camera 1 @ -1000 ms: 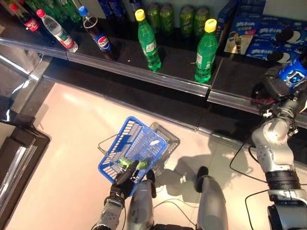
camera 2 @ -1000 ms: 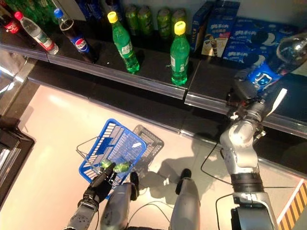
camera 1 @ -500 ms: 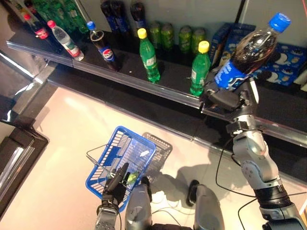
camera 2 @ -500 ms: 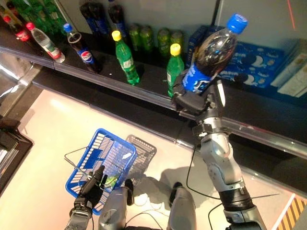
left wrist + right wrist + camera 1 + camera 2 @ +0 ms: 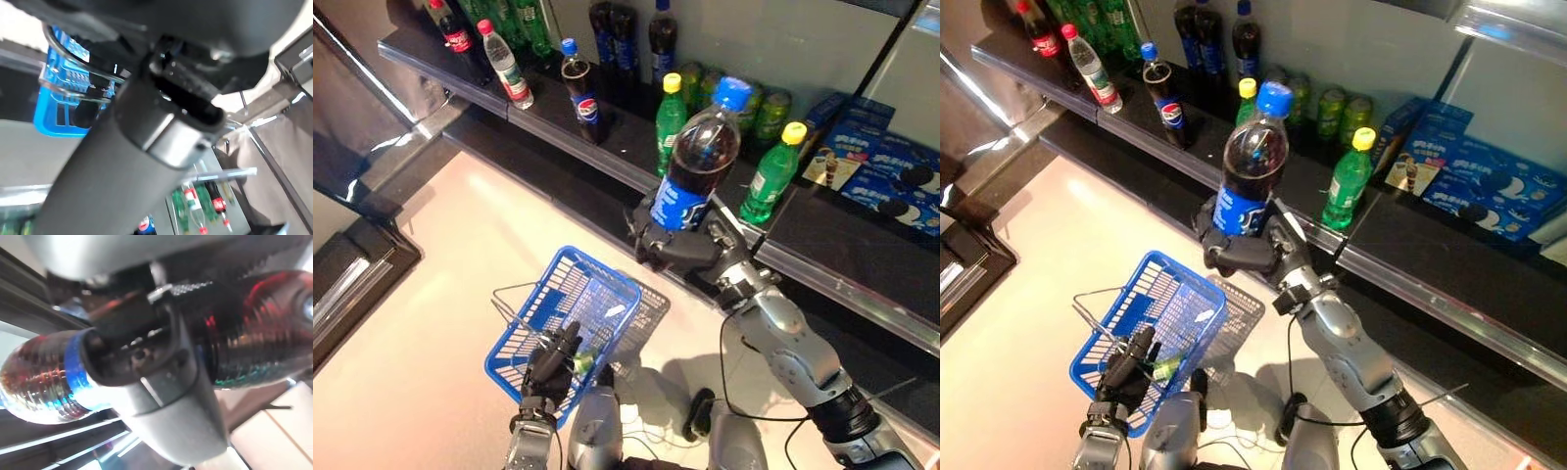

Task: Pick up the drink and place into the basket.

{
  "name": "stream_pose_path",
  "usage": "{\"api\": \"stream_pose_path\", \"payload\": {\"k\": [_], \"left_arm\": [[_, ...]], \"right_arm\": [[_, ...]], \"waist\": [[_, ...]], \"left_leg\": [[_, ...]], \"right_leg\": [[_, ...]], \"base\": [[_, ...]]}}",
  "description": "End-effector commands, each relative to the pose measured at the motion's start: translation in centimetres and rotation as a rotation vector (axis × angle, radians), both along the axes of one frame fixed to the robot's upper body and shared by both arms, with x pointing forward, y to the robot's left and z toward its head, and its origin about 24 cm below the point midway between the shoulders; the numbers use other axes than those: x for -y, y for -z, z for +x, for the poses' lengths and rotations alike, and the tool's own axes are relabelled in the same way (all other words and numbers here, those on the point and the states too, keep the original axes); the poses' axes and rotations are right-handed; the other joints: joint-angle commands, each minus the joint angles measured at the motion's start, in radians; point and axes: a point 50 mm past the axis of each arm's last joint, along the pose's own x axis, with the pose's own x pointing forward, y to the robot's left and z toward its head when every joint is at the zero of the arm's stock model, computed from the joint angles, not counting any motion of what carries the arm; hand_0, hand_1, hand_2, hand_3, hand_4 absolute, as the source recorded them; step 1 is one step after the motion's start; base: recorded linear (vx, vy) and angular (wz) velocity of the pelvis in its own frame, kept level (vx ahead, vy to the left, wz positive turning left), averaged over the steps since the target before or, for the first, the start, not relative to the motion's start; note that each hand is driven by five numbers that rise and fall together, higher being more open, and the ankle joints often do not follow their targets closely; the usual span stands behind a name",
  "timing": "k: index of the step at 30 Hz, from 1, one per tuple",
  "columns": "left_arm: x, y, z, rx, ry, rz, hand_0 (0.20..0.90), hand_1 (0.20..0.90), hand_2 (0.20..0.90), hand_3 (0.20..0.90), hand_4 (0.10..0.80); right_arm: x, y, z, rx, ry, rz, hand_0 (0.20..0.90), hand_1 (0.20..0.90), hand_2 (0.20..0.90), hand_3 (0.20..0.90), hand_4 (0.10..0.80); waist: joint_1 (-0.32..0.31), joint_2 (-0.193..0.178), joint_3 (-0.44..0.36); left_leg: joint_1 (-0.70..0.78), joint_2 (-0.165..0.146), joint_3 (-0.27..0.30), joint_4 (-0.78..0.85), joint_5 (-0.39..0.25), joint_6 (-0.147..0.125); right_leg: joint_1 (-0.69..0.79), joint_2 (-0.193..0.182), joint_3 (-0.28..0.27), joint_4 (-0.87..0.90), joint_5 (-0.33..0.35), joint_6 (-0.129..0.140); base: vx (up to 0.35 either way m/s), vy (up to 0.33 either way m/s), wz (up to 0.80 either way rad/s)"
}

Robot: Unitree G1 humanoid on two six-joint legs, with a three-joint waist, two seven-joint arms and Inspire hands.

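While the left hand (image 5: 551,360) grips the blue basket (image 5: 558,294) by its wire handle down low, the right hand (image 5: 1239,250) is wrapped tight round the cola bottle (image 5: 1249,162), upright above the basket's far edge; beyond, drinks line the shelf (image 5: 607,157).

The left hand (image 5: 146,122) filled most of the view as a dark bulk. Past it showed the blue basket (image 5: 54,115) with its wire handle (image 5: 78,93), and several distant bottles (image 5: 195,208).
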Motion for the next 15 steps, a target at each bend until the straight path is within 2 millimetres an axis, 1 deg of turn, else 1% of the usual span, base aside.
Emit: {"api": "stream_pose_path", "payload": {"k": [1, 2, 3, 4, 6, 8, 9, 11, 12, 13, 15], "left_arm": [[-2.4, -8.1, 2.5, 0.516, 0.09, 0.259, 0.3, 0.3, 0.3, 0.2, 0.1], [-2.3, -8.2, 2.5, 0.524, 0.1, 0.263, 0.3, 0.3, 0.3, 0.2, 0.1], [-1.9, -8.9, 2.7, 0.557, 0.141, 0.286, 0.3, 0.3, 0.3, 0.2, 0.1], [-1.9, -8.9, 2.7, 0.557, 0.141, 0.286, 0.3, 0.3, 0.3, 0.2, 0.1], [-1.3, -10.1, 3.1, 0.607, 0.209, 0.342, 0.3, 0.3, 0.3, 0.2, 0.1], [-0.9, -10.9, 3.4, 0.638, 0.244, 0.34, 0.3, 0.3, 0.3, 0.2, 0.1], [-0.2, -12.0, 3.5, 0.692, 0.291, 0.308, 0.3, 0.3, 0.3, 0.2, 0.1], [0.7, -13.3, 3.6, 0.752, 0.366, 0.303, 0.3, 0.3, 0.3, 0.2, 0.1], [0.7, -13.3, 3.6, 0.752, 0.366, 0.303, 0.3, 0.3, 0.3, 0.2, 0.1], [1.4, -14.1, 3.7, 0.795, 0.425, 0.307, 0.3, 0.3, 0.3, 0.2, 0.1], [1.8, -14.6, 3.7, 0.821, 0.46, 0.311, 0.3, 0.3, 0.3, 0.2, 0.1]], "right_arm": [[-3.4, -6.5, -2.3, 0.28, -0.206, 0.261, 0.3, 0.3, 0.3, 0.2, 0.1], [-3.6, -6.4, -2.3, 0.272, -0.205, 0.259, 0.3, 0.3, 0.3, 0.2, 0.1], [-4.4, -5.9, -2.0, 0.245, -0.198, 0.237, 0.3, 0.3, 0.3, 0.2, 0.1], [-4.4, -5.9, -2.0, 0.245, -0.198, 0.237, 0.3, 0.3, 0.3, 0.2, 0.1], [-5.2, -5.3, -1.5, 0.186, -0.19, 0.231, 0.3, 0.3, 0.3, 0.2, 0.1], [-5.5, -5.1, -1.1, 0.168, -0.167, 0.224, 0.3, 0.3, 0.3, 0.2, 0.1], [-6.0, -5.0, -0.9, 0.159, -0.146, 0.214, 0.3, 0.3, 0.3, 0.2, 0.1], [-6.7, -4.8, -0.6, 0.146, -0.116, 0.197, 0.3, 0.3, 0.3, 0.2, 0.1], [-6.7, -4.8, -0.6, 0.146, -0.116, 0.198, 0.3, 0.3, 0.3, 0.2, 0.1], [-7.2, -4.6, -0.2, 0.134, -0.089, 0.178, 0.3, 0.3, 0.3, 0.2, 0.1], [-7.4, -4.4, 0.0, 0.132, -0.07, 0.159, 0.3, 0.3, 0.3, 0.2, 0.1]], "waist": [[0.018, -0.05, -0.194], [0.022, -0.049, -0.193], [0.035, -0.046, -0.19], [0.035, -0.046, -0.19], [0.052, -0.042, -0.184], [0.063, -0.04, -0.181], [0.079, -0.036, -0.179], [0.099, -0.033, -0.171], [0.098, -0.033, -0.17], [0.113, -0.03, -0.164], [0.12, -0.03, -0.162]], "left_leg": [[-0.093, -0.079, -0.022, 0.128, 0.052, 0.039], [-0.095, -0.081, -0.026, 0.13, 0.051, 0.04], [-0.098, -0.087, -0.037, 0.136, 0.054, 0.04], [-0.098, -0.087, -0.037, 0.136, 0.054, 0.04], [-0.1, -0.096, -0.054, 0.135, 0.058, 0.04], [-0.102, -0.102, -0.065, 0.136, 0.06, 0.041], [-0.108, -0.111, -0.081, 0.138, 0.062, 0.042], [-0.119, -0.123, -0.106, 0.142, 0.061, 0.046], [-0.119, -0.123, -0.106, 0.142, 0.061, 0.046], [-0.125, -0.132, -0.123, 0.141, 0.06, 0.047], [-0.128, -0.138, -0.132, 0.138, 0.059, 0.047]], "right_leg": [[0.178, 0.022, -0.012, -0.228, 0.107, -0.003], [0.18, 0.022, -0.014, -0.228, 0.106, -0.004], [0.187, 0.02, -0.022, -0.227, 0.106, -0.005], [0.187, 0.02, -0.022, -0.227, 0.106, -0.005], [0.194, 0.019, -0.032, -0.227, 0.107, -0.006], [0.2, 0.018, -0.041, -0.228, 0.109, -0.006], [0.204, 0.017, -0.05, -0.226, 0.109, -0.006], [0.205, 0.016, -0.063, -0.22, 0.109, -0.005], [0.205, 0.016, -0.064, -0.22, 0.109, -0.005], [0.205, 0.015, -0.073, -0.217, 0.109, -0.005], [0.206, 0.014, -0.079, -0.217, 0.11, -0.004]], "base": [[-0.002, -0.002, 0.1], [0.005, 0.001, 0.17], [0.006, 0.001, 0.15], [0.014, 0.004, 0.28], [0.02, 0.006, 0.23], [0.029, 0.007, 0.12], [0.036, 0.01, 0.14], [0.028, 0.0, 0.28], [0.015, -0.011, 0.41], [0.01, -0.006, 0.37], [0.005, -0.005, 0.21]]}}
